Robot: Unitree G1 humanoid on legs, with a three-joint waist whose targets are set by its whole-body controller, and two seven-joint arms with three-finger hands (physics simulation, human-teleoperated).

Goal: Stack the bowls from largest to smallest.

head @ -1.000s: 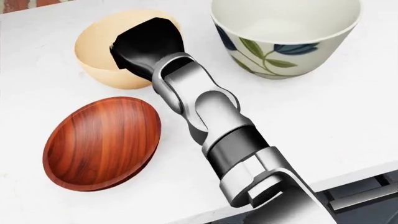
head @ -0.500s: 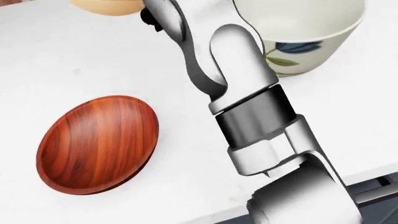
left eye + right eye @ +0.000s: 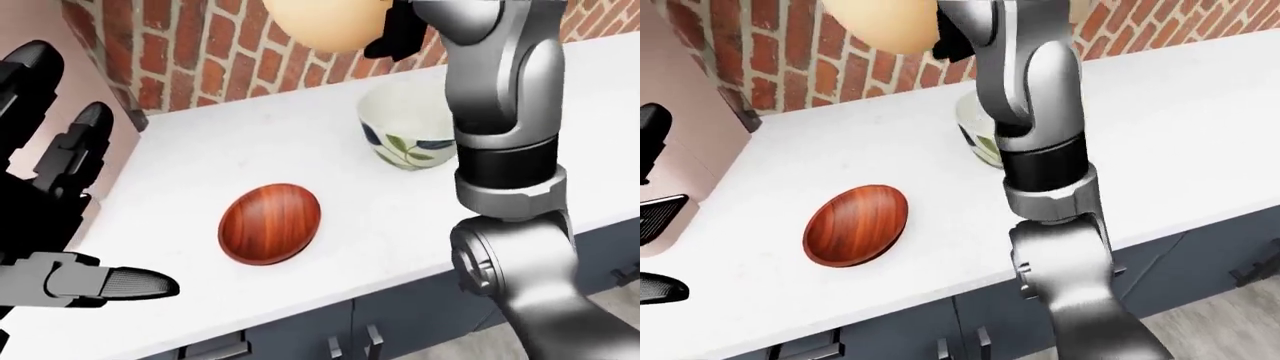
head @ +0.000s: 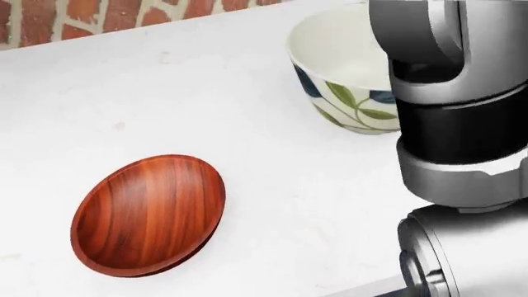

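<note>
My right hand (image 3: 398, 34) is shut on the beige bowl (image 3: 325, 22) and holds it high above the counter, up and to the left of the floral bowl. The white floral bowl (image 4: 342, 68) stands upright on the white counter (image 4: 165, 93), partly hidden behind my right forearm (image 4: 458, 124). The shallow wooden bowl (image 4: 148, 213) sits on the counter to its lower left. My left hand (image 3: 100, 210) is open and empty at the left edge of the left-eye view, apart from every bowl.
A brick wall (image 3: 200, 52) runs behind the counter. Dark cabinet fronts with handles (image 3: 370, 341) lie below the counter's near edge. A pink panel (image 3: 680, 82) stands at the left end.
My right hand has lifted the beige bowl off the counter and up out of the head view. The head view has shifted, with the brick wall now at its top.
</note>
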